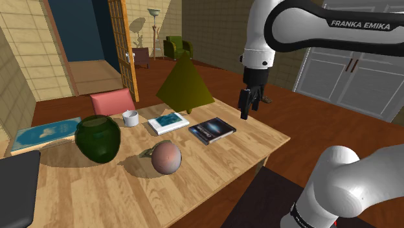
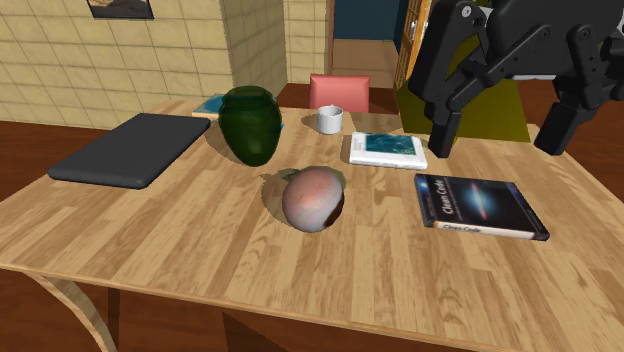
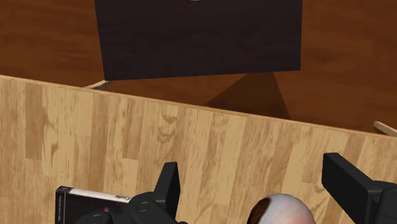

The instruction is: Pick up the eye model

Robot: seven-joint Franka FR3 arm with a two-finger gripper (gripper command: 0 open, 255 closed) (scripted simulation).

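The tool [image 1: 249, 111] hangs in the air near the dark book [image 1: 212, 130], well apart from the eye model [image 1: 166, 157].

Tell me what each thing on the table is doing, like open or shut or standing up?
eye model, resting on the table, not held
fingers, open, holding nothing, raised over the table
green jar, standing upright
white cup, upright
dark book, closed, lying flat
teal-covered book, closed, lying flat
dark laptop, shut, lying flat

light: moderate, even | shadows: soft, on table [image 1: 213, 165], falling shoulder view's left
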